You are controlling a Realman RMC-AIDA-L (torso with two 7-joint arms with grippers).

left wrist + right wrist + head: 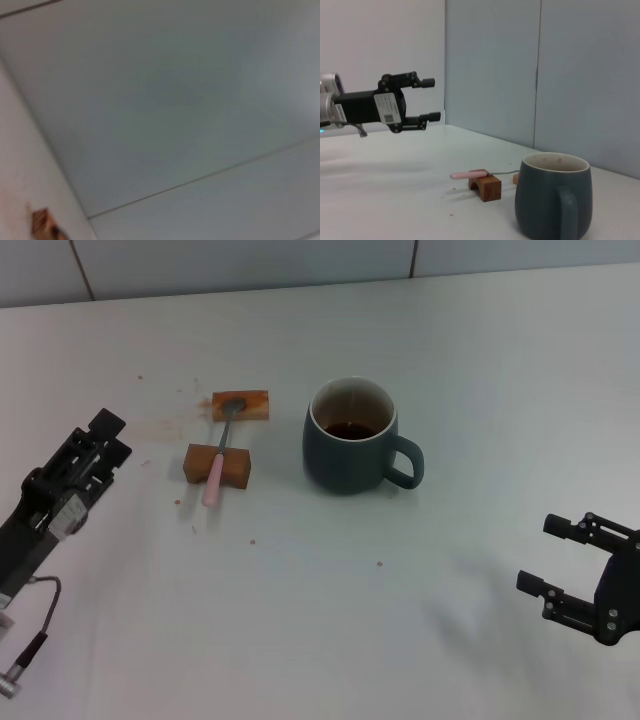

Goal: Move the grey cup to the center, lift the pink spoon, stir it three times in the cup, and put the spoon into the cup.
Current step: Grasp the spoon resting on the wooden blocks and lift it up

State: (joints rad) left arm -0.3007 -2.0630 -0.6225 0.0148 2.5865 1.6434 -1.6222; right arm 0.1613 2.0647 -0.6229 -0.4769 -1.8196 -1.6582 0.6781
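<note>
The grey cup [350, 440] stands upright on the white table, its handle toward my right side and a brown stain inside; it also shows in the right wrist view [552, 195]. The pink spoon [215, 478] lies across two brown blocks left of the cup, with its metal bowl on the far block and its pink handle on the near one. The spoon also shows in the right wrist view [469, 175]. My left gripper [115, 437] is open and empty, left of the spoon; it also shows in the right wrist view [436, 99]. My right gripper [537, 553] is open and empty, near the table's front right.
The near brown block [217, 464] and the far brown block [240, 405] hold the spoon off the table. A block [42, 223] shows at the edge of the left wrist view. A tiled wall [300, 260] runs behind the table. Small brown specks lie around the blocks.
</note>
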